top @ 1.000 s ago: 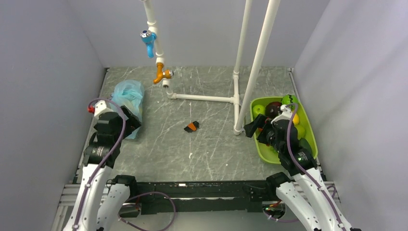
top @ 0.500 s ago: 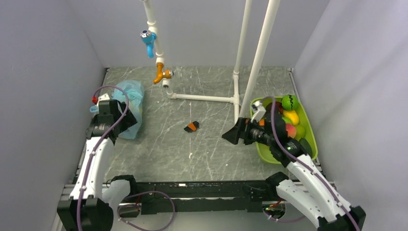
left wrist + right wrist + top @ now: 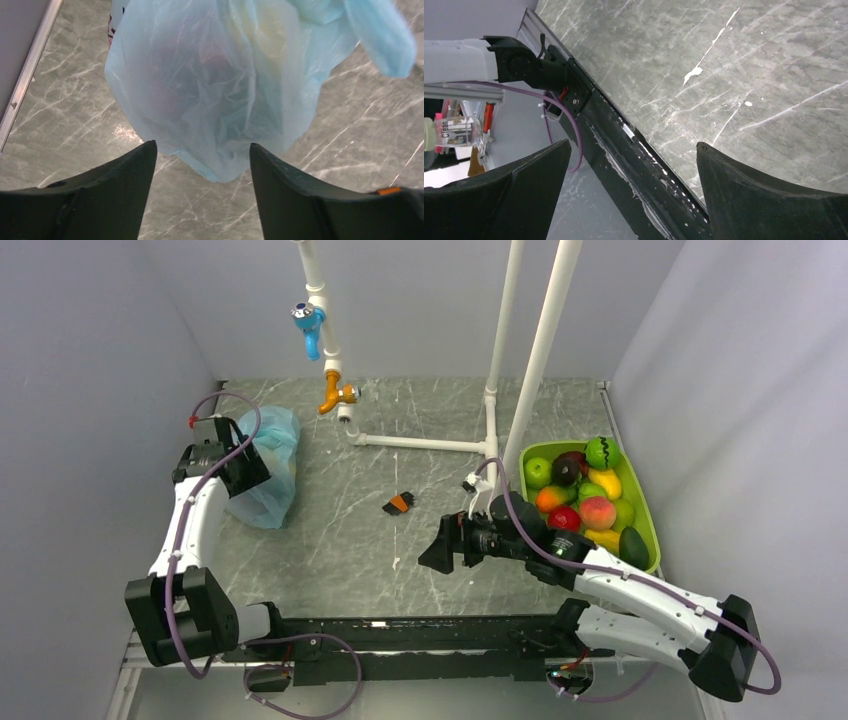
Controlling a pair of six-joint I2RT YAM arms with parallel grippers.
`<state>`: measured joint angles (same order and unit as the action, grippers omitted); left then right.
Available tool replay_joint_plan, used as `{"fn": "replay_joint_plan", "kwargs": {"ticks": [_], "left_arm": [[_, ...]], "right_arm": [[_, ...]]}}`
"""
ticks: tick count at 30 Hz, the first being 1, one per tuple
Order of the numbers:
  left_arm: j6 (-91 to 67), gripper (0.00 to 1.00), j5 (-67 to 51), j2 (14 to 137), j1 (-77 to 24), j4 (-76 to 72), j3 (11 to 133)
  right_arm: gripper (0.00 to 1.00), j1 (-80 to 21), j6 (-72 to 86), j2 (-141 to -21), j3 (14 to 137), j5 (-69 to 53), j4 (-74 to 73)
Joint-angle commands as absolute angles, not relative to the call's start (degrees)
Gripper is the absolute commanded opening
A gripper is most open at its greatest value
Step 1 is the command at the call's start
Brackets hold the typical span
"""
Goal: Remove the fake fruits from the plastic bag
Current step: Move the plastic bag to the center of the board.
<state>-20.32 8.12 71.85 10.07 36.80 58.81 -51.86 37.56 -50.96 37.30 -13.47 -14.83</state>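
The light-blue plastic bag (image 3: pixel 268 468) lies at the left of the table; in the left wrist view it (image 3: pixel 220 85) fills the upper frame, with dim dark and yellowish shapes showing through. My left gripper (image 3: pixel 232 462) is open right at the bag's left side; its jaws stand apart with the bag's lower end just beyond the tips (image 3: pixel 202 155). My right gripper (image 3: pixel 436 558) is open and empty, well above the table's middle front, far from the bag; its wrist view (image 3: pixel 631 150) looks at the table's front rail. Several fake fruits (image 3: pixel 580 502) fill the green tray.
The green tray (image 3: pixel 541 552) stands at the right. A white pipe frame (image 3: pixel 492 445) with blue and orange fittings rises at the back middle. A small orange-and-black item (image 3: pixel 398 503) lies mid-table. Grey walls close in on both sides.
My right arm swung out of the green tray, leftward and forward to the table's middle front. My left gripper moved farther back along the bag's left side.
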Motion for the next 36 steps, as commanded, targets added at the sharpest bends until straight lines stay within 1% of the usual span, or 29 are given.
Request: {"fn": "replay_joint_plan", "kwargs": {"ticks": [1,3,5,9,10,11,14,15,16,17,19,22,23,26,29,33,36], "left_arm": [[-19.86,0.70,1.58,71.80,12.59,36.39,58.00],[-19.82,0.70,1.16,71.44,12.63,36.28,57.44],[-19.46,0.64,0.97,71.00,12.65,35.84,56.89],[-18.89,0.57,-1.92,72.12,13.41,34.80,56.72],[-18.63,0.53,-3.16,72.76,13.69,34.67,56.77],[-18.37,0.46,-4.00,73.23,13.83,34.67,56.93],[-18.00,0.30,-5.16,74.60,14.00,34.89,56.78],[-18.10,0.23,-5.34,75.09,14.01,35.08,56.85],[-18.27,0.19,-5.78,75.40,14.06,35.53,56.91],[-18.34,0.17,-5.86,75.55,14.03,35.81,56.86],[-18.64,0.15,-6.51,75.31,13.97,35.82,56.20],[-18.59,0.07,-7.64,74.65,13.01,36.46,55.10],[-18.56,0.01,-7.63,74.68,11.92,37.04,54.80],[-19.79,0.00,-6.92,74.88,7.67,39.46,53.65],[-23.35,0.00,-6.11,73.43,0.93,40.07,50.95],[-32.00,0.00,-8.68,69.19,-8.94,37.95,44.10],[-37.62,0.00,-7.47,64.33,-16.24,36.45,38.74]], "right_arm": [[1.00,-52.92,39.97,-51.42,36.89,-10.98,-8.80],[1.00,-53.07,40.35,-51.09,36.10,-10.85,-7.80],[1.00,-53.14,40.77,-51.01,35.68,-10.43,-7.32],[1.00,-53.10,41.20,-52.42,36.61,-8.28,-9.42],[1.00,-53.13,41.33,-53.34,37.29,-7.10,-10.57],[1.00,-53.14,41.86,-54.16,38.22,-5.42,-12.44],[1.00,-53.25,42.18,-56.44,40.87,-1.54,-17.10],[1.00,-53.27,42.32,-56.89,41.69,-0.58,-18.69],[1.00,-53.37,42.81,-57.09,42.19,0.67,-19.65],[1.00,-53.43,43.62,-57.04,42.48,2.52,-20.34],[1.00,-53.54,45.53,-55.89,42.40,5.18,-20.87],[1.00,-53.60,45.13,-53.32,40.17,4.57,-17.98],[1.00,-53.61,44.81,-52.67,39.70,4.14,-17.22],[1.00,-53.72,43.14,-52.58,39.70,3.18,-17.54],[1.00,-53.70,41.38,-53.63,40.23,2.13,-18.42],[1.00,-53.72,41.12,-53.70,39.58,0.49,-16.65],[1.00,-53.79,41.66,-53.14,38.26,-1.59,-14.06]]}}
